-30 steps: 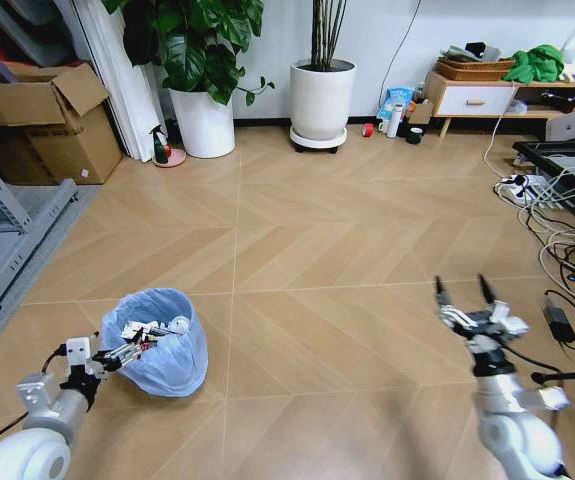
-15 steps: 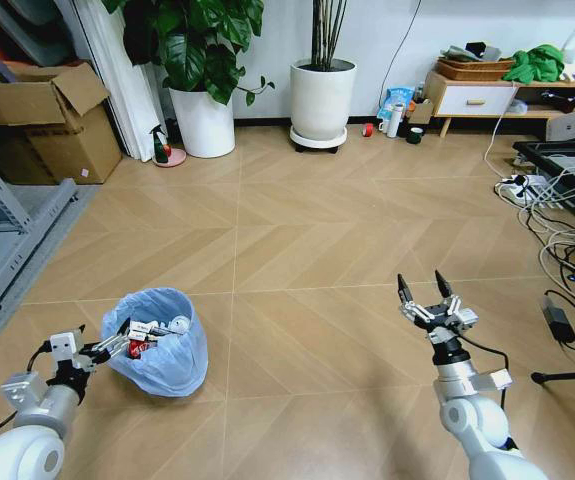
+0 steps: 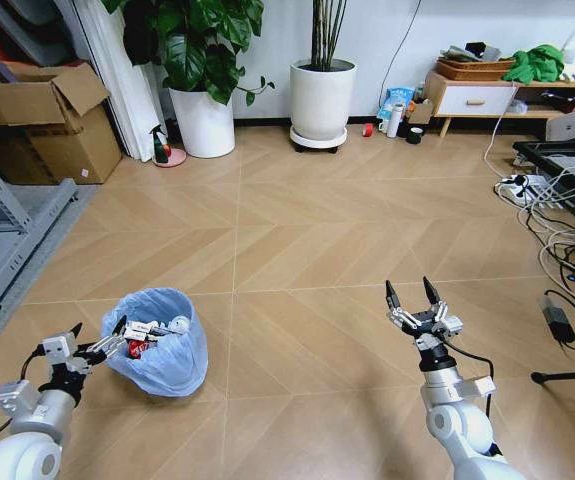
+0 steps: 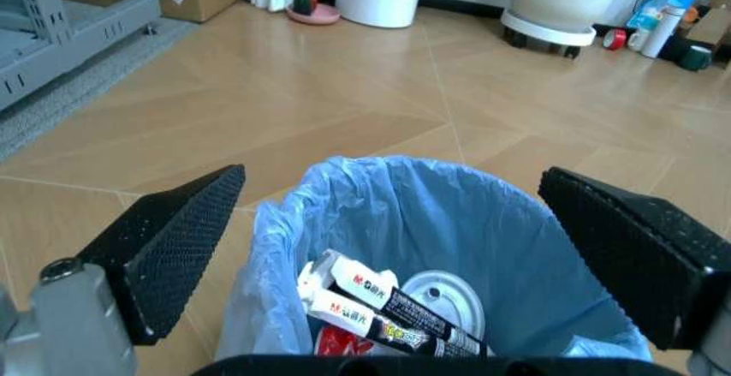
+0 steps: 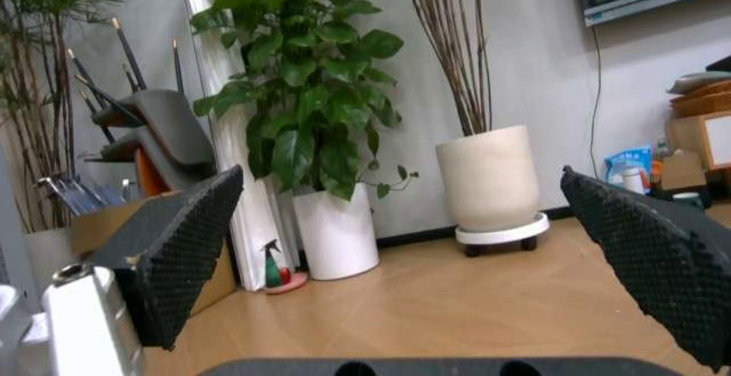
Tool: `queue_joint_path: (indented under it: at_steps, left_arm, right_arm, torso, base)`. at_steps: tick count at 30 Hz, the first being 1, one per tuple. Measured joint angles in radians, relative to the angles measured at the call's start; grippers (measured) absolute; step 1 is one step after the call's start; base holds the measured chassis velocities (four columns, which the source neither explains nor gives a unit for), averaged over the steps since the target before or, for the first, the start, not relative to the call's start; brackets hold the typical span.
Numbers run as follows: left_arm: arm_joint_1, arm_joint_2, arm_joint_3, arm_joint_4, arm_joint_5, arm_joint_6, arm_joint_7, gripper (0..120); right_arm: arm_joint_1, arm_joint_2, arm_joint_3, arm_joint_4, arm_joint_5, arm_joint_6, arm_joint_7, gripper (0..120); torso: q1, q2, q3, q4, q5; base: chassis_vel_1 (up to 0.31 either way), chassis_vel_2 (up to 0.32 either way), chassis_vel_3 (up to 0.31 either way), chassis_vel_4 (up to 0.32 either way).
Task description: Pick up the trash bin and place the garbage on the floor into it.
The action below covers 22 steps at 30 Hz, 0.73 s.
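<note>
Garbage (image 4: 389,303) already lies inside the trash bin (image 3: 157,340), which stands on the floor (image 3: 297,230) at the lower left of the head view: slim printed tube-like wrappers, a red scrap and a small white disc rest against the crinkly light-blue liner. No loose litter shows on the planks nearby. The left gripper (image 3: 95,345) hovers at the bin's near rim with its fingers spread wide and holding nothing; from its wrist camera the two dark pads stand either side of the bin mouth, apart from the liner. The right gripper (image 3: 414,305) hangs over bare floor at lower right, well apart from the bin, fingers likewise spread and empty, pointing toward the white plant pots (image 3: 322,100) at the upper centre. The risk, as I judge it, is at the rim: a closing or sweeping left finger could snag the thin liner, drag it off the bin's edge, or nudge the light bin over and spill the wrappers back onto the planks.
</note>
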Motion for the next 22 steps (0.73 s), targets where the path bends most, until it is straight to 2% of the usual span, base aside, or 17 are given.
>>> queue_joint_path:
  at_steps: [22]
  left_arm:
    - [0.000,0.002,0.000,0.000,0.000,0.003,-0.002,100]
  right_arm:
    - [-0.001,-0.001,0.002,0.002,0.000,-0.002,0.001,100]
  torso:
    - [0.000,0.000,0.000,0.0000,-0.0001]
  base:
    - [0.000,0.000,0.000,0.000]
